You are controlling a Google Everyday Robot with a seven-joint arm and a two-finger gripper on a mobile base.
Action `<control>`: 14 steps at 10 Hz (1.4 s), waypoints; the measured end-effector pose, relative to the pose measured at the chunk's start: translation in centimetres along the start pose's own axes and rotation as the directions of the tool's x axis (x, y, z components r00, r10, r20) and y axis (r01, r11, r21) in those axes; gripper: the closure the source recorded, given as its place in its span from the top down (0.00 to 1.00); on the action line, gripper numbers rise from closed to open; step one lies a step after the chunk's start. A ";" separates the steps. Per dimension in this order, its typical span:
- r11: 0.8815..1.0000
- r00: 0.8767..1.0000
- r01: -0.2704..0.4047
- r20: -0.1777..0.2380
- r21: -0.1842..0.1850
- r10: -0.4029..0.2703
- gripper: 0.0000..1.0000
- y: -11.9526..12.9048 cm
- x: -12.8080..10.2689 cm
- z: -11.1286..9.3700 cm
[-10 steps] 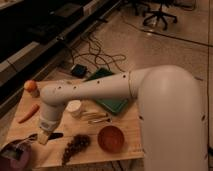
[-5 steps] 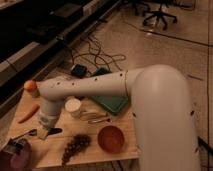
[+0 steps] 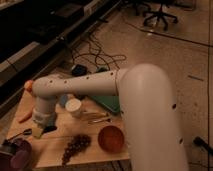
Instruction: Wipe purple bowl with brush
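Tool (image 3: 42,130) nr purple bowl (image 3: 21,156), upper-R

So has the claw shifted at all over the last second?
Yes. The claw has slid slightly left, away from the white cup and toward the purple bowl.

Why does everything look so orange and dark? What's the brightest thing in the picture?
Camera view: the light is dim and warm, so the wooden table looks orange-brown. Camera view: the white arm is the brightest thing, and its gripper is low over the table's left side. Camera view: the purple bowl sits in shade at the bottom-left corner. Camera view: the shelves at top left are almost black.
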 end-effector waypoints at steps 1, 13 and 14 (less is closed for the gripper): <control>1.000 1.000 0.015 -0.008 -0.009 -0.015 0.00 0.3 -0.5 0.5; 0.997 0.999 0.039 -0.023 -0.066 -0.040 0.00 3.8 2.0 2.6; 0.998 1.000 0.020 -0.014 -0.062 -0.021 0.00 4.1 3.2 2.2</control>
